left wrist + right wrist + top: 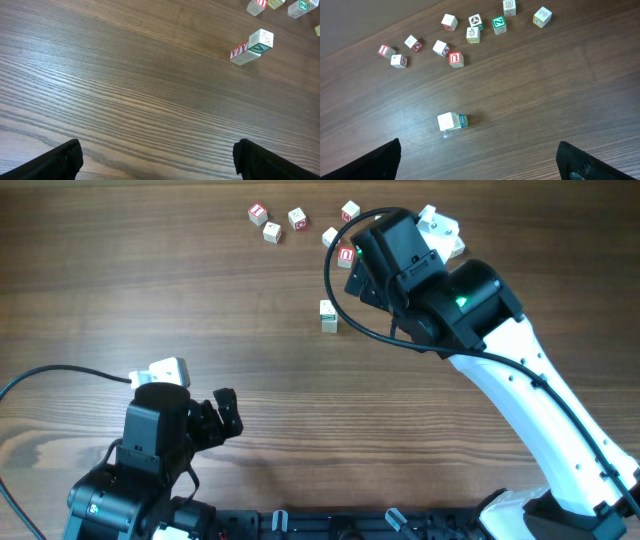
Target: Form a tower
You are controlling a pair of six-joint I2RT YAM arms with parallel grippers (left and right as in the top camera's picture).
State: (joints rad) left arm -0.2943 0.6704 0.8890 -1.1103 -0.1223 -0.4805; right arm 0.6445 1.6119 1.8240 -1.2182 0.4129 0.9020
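The tower [328,315] is a short stack of small pale cubes standing alone in the middle of the table. In the left wrist view the tower [253,47] shows a teal-printed cube on top of a red-printed one, far ahead to the right. The right wrist view looks down on the tower [452,121], a little ahead of the jaws and left of centre. My left gripper [157,156] is open over bare wood at the near left. My right gripper [477,156] hangs open above the table beside the tower, holding nothing.
Several loose cubes [455,59] lie scattered beyond the tower toward the far edge; in the overhead view these loose cubes [272,232] sit at the top centre. A black cable [345,315] loops from the right arm close to the tower.
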